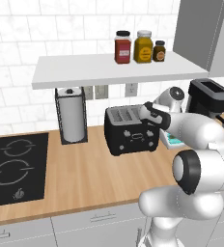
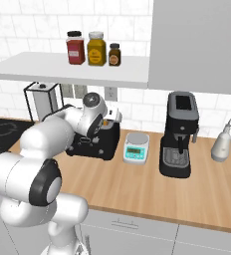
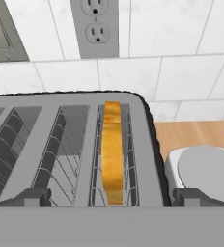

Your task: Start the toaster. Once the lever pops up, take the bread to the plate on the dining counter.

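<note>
I have the gripper [image 3: 112, 197] poised just above the toaster [image 1: 129, 130], fingers spread wide apart and holding nothing. In the hand view the bread [image 3: 112, 152] stands on edge in the rightmost slot, straight ahead at twelve o'clock from the midpoint between my fingertips, which sit at roughly nine and three o'clock of its near end. The toaster itself stands on the wood counter [image 1: 85, 178] by the wall, with the paper towel holder [image 1: 71, 115] at its nine o'clock in the left base view and a small kitchen scale [image 2: 136, 148] at its three o'clock in the right base view. I can't tell from here whether the lever is up or down, so I judge the step in hand is still dealing with the toaster. To do it well I would stay square to the slot, keep the fingers clear of the silvery rims, and straddle the slice evenly so that closing pinches its flat faces, not the crust.
</note>
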Motion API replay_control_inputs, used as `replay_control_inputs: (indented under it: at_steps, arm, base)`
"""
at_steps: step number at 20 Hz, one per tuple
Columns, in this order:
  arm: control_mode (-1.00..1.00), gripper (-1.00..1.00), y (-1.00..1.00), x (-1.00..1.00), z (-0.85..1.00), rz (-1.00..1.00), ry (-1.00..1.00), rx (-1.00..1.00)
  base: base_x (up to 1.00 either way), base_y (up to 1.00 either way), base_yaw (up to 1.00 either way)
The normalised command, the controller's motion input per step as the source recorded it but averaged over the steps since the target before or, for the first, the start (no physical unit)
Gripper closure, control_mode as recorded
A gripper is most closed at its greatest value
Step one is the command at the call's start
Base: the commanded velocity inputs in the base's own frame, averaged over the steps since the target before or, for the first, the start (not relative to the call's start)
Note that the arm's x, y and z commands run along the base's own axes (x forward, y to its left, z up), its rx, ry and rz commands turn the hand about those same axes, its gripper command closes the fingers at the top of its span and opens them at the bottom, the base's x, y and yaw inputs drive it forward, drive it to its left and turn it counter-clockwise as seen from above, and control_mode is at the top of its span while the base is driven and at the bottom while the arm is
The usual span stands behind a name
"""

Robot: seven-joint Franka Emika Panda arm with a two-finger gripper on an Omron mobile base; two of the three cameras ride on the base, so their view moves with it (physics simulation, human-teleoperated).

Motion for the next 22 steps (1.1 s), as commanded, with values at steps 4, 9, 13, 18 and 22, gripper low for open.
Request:
replay_control_inputs:
  at_steps: [4,9,13,18,22]
  arm:
    - [-1.00,-1.00,0.00,0.00,0.00,0.00,0.00,0.00]
    - [-1.00,-1.00,0.00,0.00,0.00,0.00,0.00,0.00]
    - [-1.00,-1.00,0.00,0.00,0.00,0.00,0.00,0.00]
    - [-1.00,-1.00,0.00,0.04,0.00,0.00,0.00,0.00]
    - [-1.00,-1.00,0.01,0.22,0.00,0.00,0.00,0.00]
  base:
    - [0.00,0.00,0.00]
    - [0.00,0.00,0.00]
    - [0.00,0.00,0.00]
    - [0.00,0.00,0.00]
    - [0.00,0.00,0.00]
